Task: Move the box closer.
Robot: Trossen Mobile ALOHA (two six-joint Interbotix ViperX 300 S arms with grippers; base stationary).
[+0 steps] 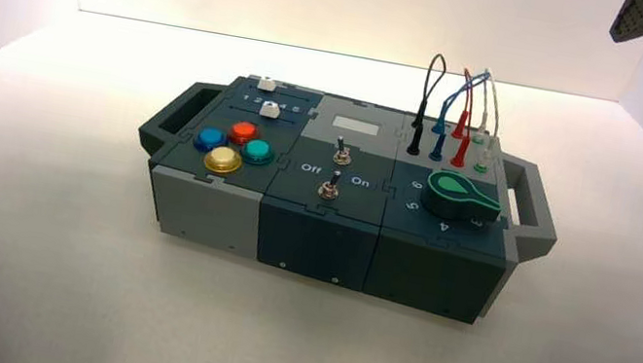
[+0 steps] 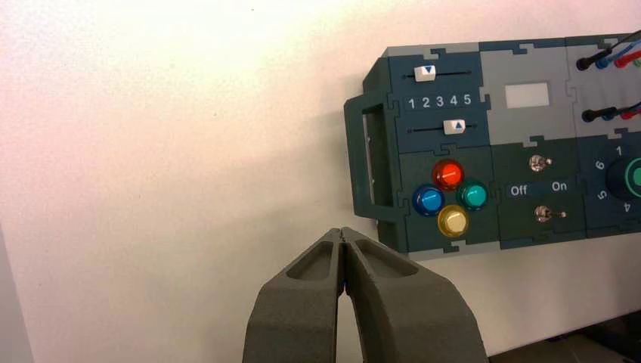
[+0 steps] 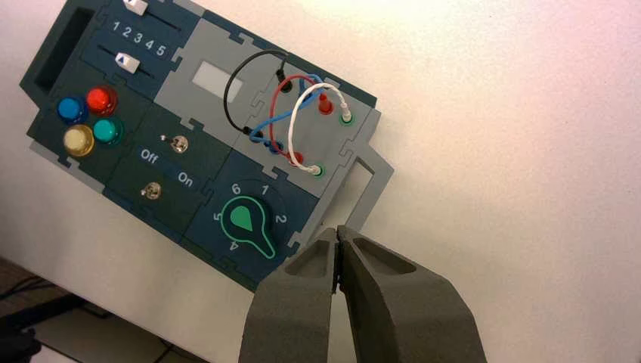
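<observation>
The box (image 1: pixel 326 192) sits near the middle of the high view, where the right gripper's tips show at the top right edge; the wrist views show both grippers. In the left wrist view, the left gripper (image 2: pixel 342 231) is at lower centre, its 2 fingers pressed together, near the grey handle (image 2: pixel 366 159). In the right wrist view, the right gripper (image 3: pixel 338 229) is also at lower centre, 2 fingers pressed together, near the other handle (image 3: pixel 366 189), with the dial (image 3: pixel 243 221) showing its numbers 1, 2, 4, 5 and 6

"1 2 3 4 5" on the slider panel (image 2: pixel 450 113), well left of the dial (image 1: pixel 461 199); "off" and "on" on the strip (image 2: pixel 538 189) left of the dial; 1, 2, 4, 5, 6 around it
</observation>
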